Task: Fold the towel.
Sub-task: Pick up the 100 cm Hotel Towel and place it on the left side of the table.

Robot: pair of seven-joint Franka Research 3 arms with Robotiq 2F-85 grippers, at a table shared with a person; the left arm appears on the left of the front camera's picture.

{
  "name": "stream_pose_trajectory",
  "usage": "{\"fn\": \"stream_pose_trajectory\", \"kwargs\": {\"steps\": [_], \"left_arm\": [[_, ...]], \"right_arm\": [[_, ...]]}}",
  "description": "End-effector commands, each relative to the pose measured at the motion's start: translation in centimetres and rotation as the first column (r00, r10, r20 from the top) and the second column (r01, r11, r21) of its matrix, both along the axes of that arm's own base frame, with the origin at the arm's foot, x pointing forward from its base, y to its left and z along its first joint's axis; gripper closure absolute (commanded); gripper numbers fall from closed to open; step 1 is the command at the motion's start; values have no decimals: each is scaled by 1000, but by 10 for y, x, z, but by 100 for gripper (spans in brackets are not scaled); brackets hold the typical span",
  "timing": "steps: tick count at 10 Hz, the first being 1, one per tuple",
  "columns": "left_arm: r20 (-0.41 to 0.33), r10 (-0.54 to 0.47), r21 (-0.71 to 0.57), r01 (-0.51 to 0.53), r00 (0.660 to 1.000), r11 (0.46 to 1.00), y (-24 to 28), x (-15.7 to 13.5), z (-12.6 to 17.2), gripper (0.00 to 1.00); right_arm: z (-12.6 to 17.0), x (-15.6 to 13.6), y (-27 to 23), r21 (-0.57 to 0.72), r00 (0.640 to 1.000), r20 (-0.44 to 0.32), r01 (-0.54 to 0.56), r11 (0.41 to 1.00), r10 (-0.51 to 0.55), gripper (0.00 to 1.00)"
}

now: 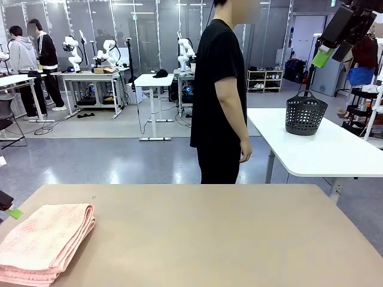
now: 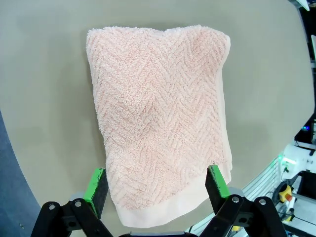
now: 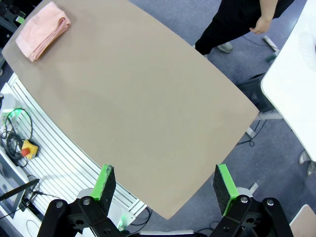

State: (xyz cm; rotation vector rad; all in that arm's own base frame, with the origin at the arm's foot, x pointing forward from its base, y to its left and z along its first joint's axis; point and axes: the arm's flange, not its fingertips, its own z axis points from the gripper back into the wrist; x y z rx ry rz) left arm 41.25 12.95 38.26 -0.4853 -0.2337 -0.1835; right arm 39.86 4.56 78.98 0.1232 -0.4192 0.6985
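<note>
Folded into a thick stack, the salmon-pink terry towel with herringbone weave (image 1: 45, 242) lies nearest the front camera, on the near left corner of the tan worktop (image 1: 209, 239); a person in black (image 1: 220, 95) stands beyond the far edge. From the left wrist, the left gripper (image 2: 157, 190) hangs above the towel's plain band, fingers (image 2: 95, 186) spread wide and holding nothing. From the right wrist, the right gripper (image 3: 165, 185) sits high over bare worktop, fingers likewise wide and empty, well apart from the towel. Folding looks finished; at most, tidying remains.
</note>
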Motion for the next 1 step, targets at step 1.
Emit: {"fn": "stream_pose_trajectory", "kwargs": {"steps": [1], "left_arm": [[7,-10,10,10,1000,1000,2,3,0,0]], "right_arm": [[1,-1,0,-6,1000,-4,3,1000,-4,0]]}}
